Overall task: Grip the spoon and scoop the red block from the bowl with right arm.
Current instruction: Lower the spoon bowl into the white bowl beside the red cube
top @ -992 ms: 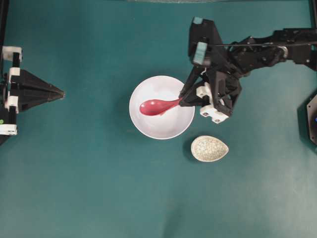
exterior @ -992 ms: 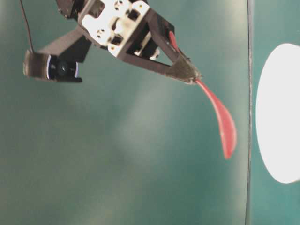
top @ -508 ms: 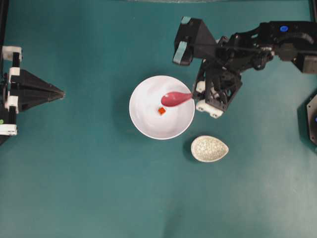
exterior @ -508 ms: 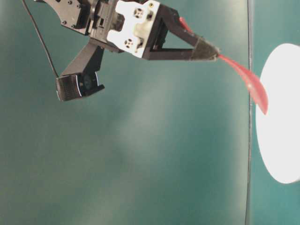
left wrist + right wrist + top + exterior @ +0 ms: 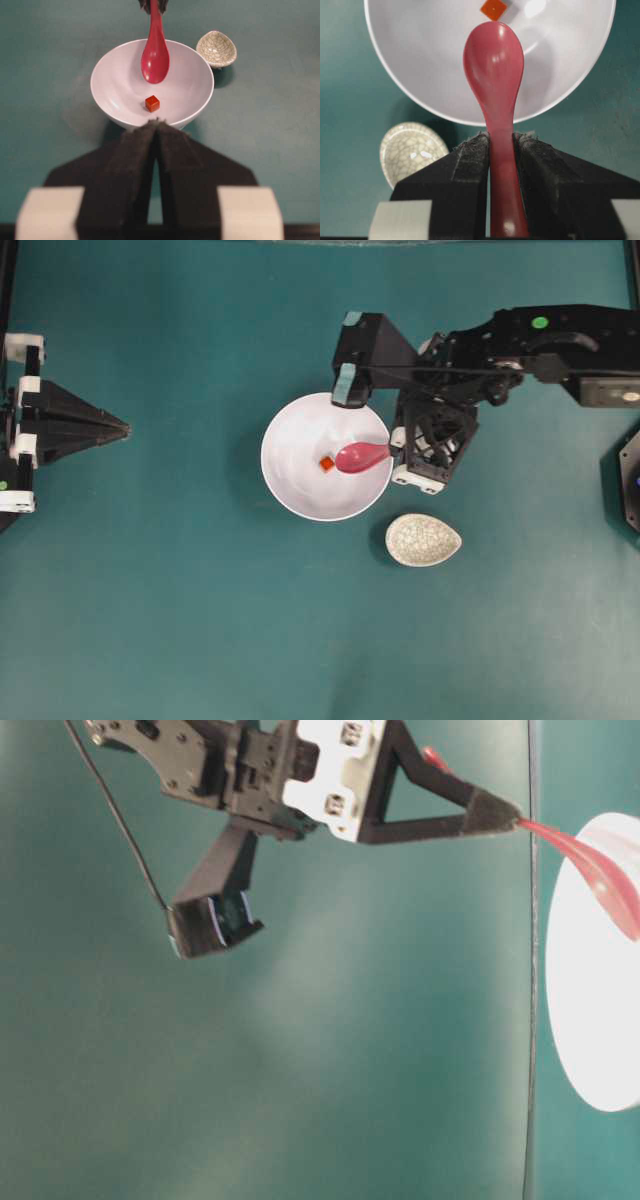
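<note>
Overhead view: the left gripper (image 5: pixel 125 427), jaws together, is sitting at the bench's (image 5: pixel 180 620) left edge with open cloth all around, while mid-bench the bowl (image 5: pixel 290 490) is holding the red block (image 5: pixel 326 463) beside the spoon (image 5: pixel 362 456), which the right gripper (image 5: pixel 392 452) is clamping by its handle, the speckled dish (image 5: pixel 423 539) lying nearby.

You see a glossy pink-red spoon (image 5: pixel 362 456), a red-orange block (image 5: pixel 326 464), a plain white bowl (image 5: pixel 290 480), a beige crackle-patterned dish (image 5: pixel 423 540) and a teal desk (image 5: pixel 180 610).
</note>
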Robot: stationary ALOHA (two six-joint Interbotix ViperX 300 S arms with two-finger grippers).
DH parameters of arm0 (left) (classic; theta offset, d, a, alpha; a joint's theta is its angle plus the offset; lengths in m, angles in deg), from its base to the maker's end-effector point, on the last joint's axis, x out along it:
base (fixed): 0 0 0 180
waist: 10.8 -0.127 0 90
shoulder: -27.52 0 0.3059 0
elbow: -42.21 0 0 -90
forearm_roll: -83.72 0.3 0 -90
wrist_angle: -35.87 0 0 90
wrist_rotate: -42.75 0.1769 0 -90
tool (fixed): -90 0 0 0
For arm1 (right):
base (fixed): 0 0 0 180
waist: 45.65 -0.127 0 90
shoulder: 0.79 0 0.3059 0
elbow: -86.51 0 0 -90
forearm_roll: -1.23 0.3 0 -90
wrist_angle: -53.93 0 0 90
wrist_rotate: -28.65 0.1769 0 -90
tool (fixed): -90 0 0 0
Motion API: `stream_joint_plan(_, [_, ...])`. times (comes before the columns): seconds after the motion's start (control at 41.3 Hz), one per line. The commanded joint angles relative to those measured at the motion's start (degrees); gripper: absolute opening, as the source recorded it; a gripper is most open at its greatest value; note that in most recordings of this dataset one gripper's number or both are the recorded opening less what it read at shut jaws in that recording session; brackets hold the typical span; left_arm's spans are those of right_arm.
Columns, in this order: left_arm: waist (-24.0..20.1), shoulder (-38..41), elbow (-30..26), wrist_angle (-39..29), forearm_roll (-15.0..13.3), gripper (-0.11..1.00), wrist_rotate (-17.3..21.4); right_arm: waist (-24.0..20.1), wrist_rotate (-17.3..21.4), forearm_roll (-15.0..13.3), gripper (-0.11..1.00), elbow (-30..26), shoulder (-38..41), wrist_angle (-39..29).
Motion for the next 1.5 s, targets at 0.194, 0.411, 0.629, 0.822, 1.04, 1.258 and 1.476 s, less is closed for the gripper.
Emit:
stream_joint_plan(0.194, [-0.2, 0.7, -1.2, 0.2, 0.2, 0.0, 0.0, -0.3, 0.1, -0.5, 0.25, -3.8, 2.4, -1.4])
stream_joint_plan(0.411, [-0.2, 0.7, -1.2, 0.2, 0.2, 0.0, -0.1, -0.4, -0.1, -1.6, 0.25, -5.0, 3.5, -3.9])
stream_joint_plan(0.629, [-0.2, 0.7, -1.2, 0.2, 0.2, 0.0, -0.1, -0.6, -0.2, -1.6, 0.25, -5.7, 4.2, -4.0])
stream_joint_plan(0.822, [-0.2, 0.7, -1.2, 0.2, 0.2, 0.0, -0.1, -0.8, -0.1, -1.6, 0.25, -6.5, 5.4, -4.0])
stream_joint_plan(1.04, [-0.2, 0.6, -1.2, 0.2, 0.2, 0.0, -0.1, -0.9, -0.3, -1.7, 0.25, -7.8, 6.8, -3.8])
stream_joint_plan(1.258, [-0.2, 0.7, -1.1, 0.3, 0.2, 0.0, -0.1, -0.9, -0.4, -2.1, 0.25, -9.6, 8.3, -3.2])
stream_joint_plan(1.476, [-0.2, 0.6, -1.2, 0.2, 0.2, 0.0, 0.0, -0.9, -0.2, -2.2, 0.25, -12.0, 9.6, -1.2])
